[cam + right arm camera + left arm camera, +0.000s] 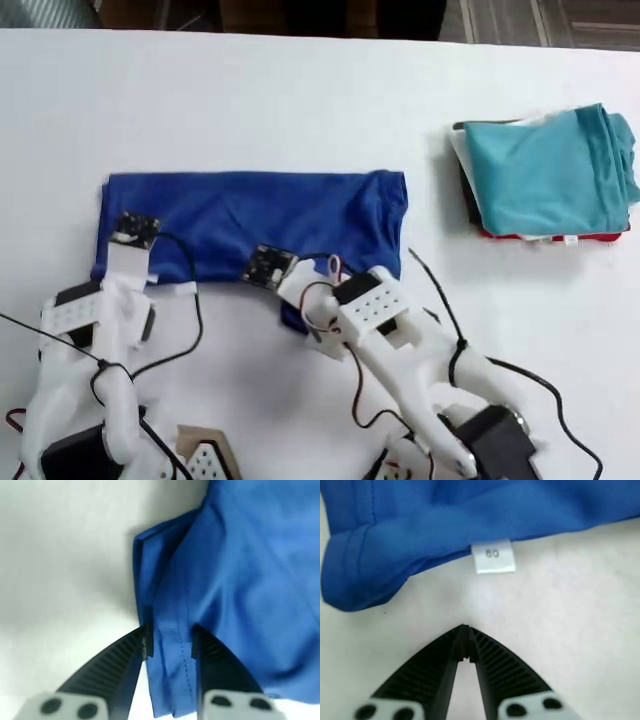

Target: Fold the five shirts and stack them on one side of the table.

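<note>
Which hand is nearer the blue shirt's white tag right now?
Left. The left hand, shut, sits just short of the white tag, apart from it; the right hand is open at the blue shirt hem farther along.

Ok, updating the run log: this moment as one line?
left gripper shut, empty, by white tag | right gripper open over blue shirt edge | folded stack apart, teal on top

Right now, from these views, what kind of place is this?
Probably a robotics lab bench, not a home: a plain white table, the left arm and right arm with exposed wiring, and a blue shirt plus a folded stack.
</note>
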Controlling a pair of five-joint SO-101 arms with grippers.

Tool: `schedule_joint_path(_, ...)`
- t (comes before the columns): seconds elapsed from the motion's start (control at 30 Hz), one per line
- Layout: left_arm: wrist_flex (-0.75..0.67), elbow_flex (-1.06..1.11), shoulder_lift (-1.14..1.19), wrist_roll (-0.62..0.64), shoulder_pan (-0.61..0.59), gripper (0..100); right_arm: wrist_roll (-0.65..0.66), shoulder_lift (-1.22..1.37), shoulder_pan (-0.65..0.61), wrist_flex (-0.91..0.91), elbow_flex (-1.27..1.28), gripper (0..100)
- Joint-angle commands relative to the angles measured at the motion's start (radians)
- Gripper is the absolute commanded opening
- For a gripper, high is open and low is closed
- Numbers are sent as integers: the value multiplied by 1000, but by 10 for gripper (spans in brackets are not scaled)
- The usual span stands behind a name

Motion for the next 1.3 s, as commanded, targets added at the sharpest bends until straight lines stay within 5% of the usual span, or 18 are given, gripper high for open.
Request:
schedule_joint_path(0.0,-12,-1,-26,5,-8,28,-9,-59,1,22,-9,138)
schedule_joint_path(0.73,-12,-1,-26,5,-8,28,-71,116,-91,-44,-23,222)
schedule_joint_path(0.9,-12,-1,-26,5,-8,28,-75,200,-91,-8,-104,170)
schedule_joint_path(1.03,-12,-1,-26,5,-9,28,-77,263,-71,35,-169,20)
schedule_joint_path(1.27,-12,1,-26,5,-9,28,-69,269,62,64,-250,20)
